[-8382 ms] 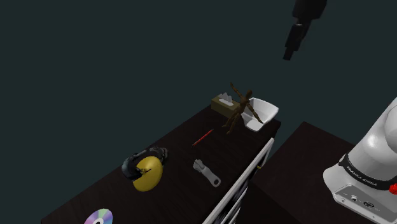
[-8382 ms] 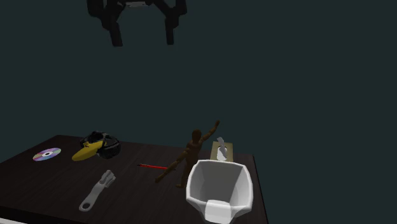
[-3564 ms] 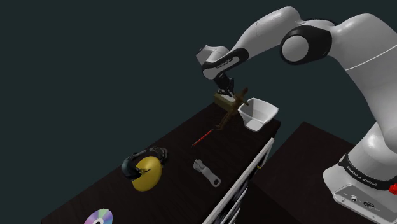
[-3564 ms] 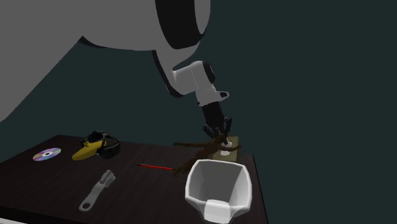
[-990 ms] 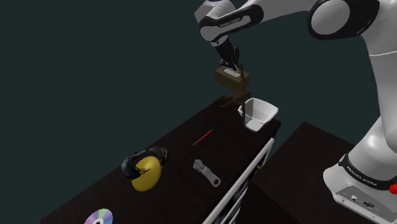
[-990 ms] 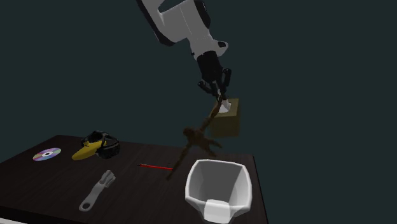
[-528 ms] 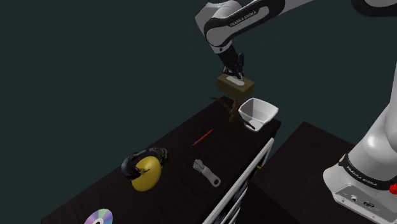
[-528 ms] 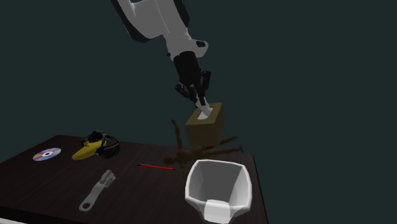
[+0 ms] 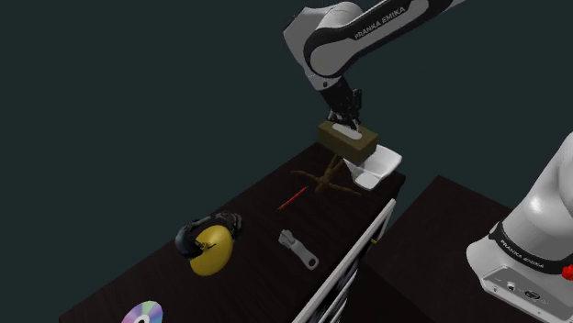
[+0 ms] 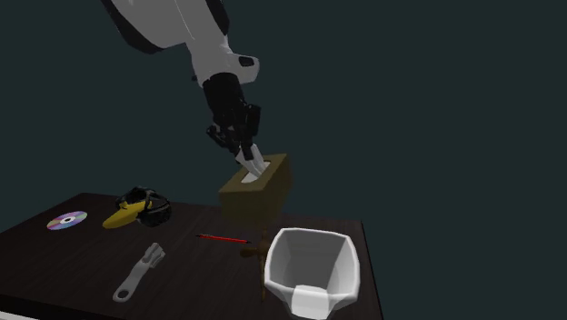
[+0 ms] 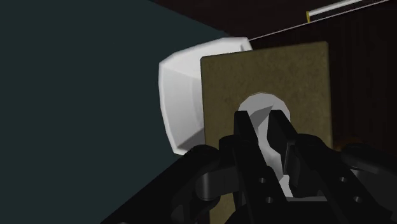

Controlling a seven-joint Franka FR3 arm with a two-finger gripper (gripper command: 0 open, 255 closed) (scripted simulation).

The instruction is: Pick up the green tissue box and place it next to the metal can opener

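While my hand (image 10: 246,158) closes tight on the white tissue (image 11: 259,108) poking from the olive-brown tissue box (image 10: 263,195), I see the box hanging above the counter (image 10: 82,259).

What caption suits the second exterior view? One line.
Black gripper holds the olive-brown tissue box by its white tissue above the dark table.

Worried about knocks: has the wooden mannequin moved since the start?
Yes. In the shoulder view, the wooden mannequin has toppled and shifted away from the white bin, toward the red stick.
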